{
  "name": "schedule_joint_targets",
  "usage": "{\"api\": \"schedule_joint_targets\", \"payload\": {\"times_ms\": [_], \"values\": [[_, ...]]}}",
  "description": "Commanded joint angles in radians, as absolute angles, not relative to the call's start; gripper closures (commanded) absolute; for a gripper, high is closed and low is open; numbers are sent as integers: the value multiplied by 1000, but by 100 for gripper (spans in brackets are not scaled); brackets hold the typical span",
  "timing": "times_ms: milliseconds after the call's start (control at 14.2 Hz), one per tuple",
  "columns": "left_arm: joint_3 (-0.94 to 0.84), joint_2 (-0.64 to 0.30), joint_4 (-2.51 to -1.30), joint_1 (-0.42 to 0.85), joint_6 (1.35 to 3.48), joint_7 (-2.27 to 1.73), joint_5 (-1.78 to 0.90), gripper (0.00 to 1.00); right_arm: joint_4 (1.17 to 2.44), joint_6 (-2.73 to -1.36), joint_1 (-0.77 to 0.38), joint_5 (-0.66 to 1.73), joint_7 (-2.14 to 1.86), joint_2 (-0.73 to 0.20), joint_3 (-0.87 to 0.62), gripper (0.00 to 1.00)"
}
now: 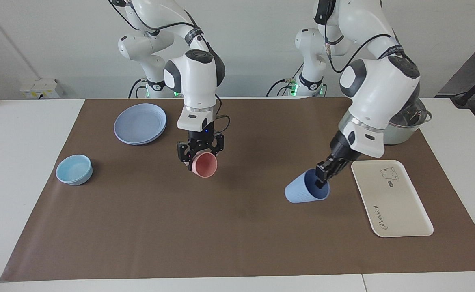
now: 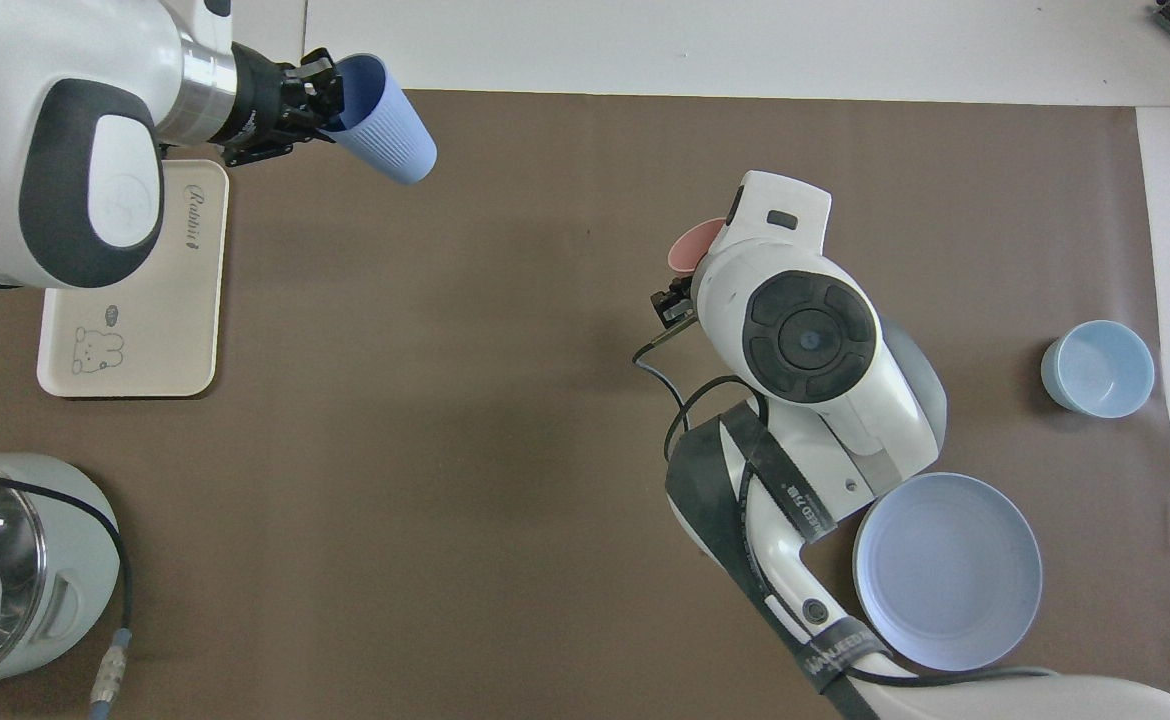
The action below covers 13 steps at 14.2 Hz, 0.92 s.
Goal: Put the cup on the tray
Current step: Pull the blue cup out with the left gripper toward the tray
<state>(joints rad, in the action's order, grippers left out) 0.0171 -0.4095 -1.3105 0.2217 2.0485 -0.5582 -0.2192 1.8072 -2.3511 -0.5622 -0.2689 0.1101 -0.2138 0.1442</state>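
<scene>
1. Left gripper (image 1: 323,175) pinches the rim of the blue cup (image 1: 305,192), one finger inside the mouth, holding it tilted in the air over the brown mat (image 1: 237,227).
2. Its target, the tray (image 1: 400,211), lies just beside the cup toward the left arm's end of the table, long axis running toward and away from the robots.
3. Right gripper (image 1: 199,156) is clamped on the pink cup (image 1: 205,164) over mid-mat, waiting.

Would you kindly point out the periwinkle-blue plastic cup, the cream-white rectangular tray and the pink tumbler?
periwinkle-blue plastic cup (image 1: 300,194): facing view, ribbed side wall.
cream-white rectangular tray (image 1: 400,202): facing view, bare middle.
pink tumbler (image 1: 206,165): facing view, open mouth.
</scene>
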Motion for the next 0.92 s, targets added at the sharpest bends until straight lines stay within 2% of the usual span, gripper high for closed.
{"api": "schedule_joint_targets", "payload": {"times_ms": [0,282,564,846], "values": [[12,-330,-1467,99,2069,-343,-187,100,1810,-2443,-477,-267,17,-209,138,100],[11,-242,-1730,-78,2310,44,-189,100,1813,-2522,-376,74,-299,-213,138,100],[11,-238,-1795,-204,2374,240,-202,100,1828,-2513,-241,562,-827,-219,140,100],[9,-288,-1870,-221,2567,281,-265,100,1851,-2419,-97,944,-1255,-250,138,100]]}}
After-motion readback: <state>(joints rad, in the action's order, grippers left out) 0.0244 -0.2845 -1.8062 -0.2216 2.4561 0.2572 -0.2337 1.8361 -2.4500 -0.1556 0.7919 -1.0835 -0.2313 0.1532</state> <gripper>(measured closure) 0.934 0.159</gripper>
